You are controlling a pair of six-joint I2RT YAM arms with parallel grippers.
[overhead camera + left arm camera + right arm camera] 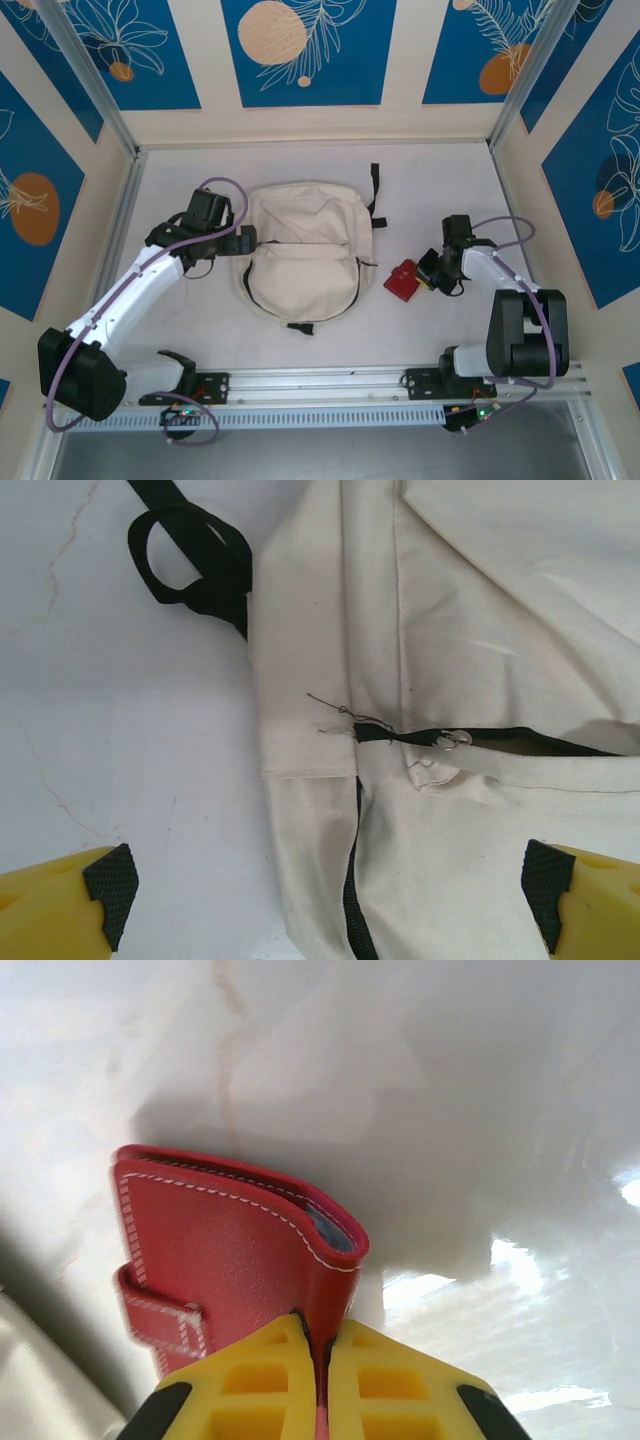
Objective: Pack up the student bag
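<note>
One pale table boxed by blue flower-print walls.
Soft cream canvas bag lies flat mid-table; left claw gapes at bag's left edge, right claw pinches a stitched red wallet right of bag.

The top external view looks down from above and behind the arm bases, taking in the worktop with the student bag at centre. The left wrist view hangs close over the bag's zipper edge, with the left fingers in its lower corners. The right wrist view, very near the worktop, faces along the right fingers at a red wallet — also right of centre from above.
</note>
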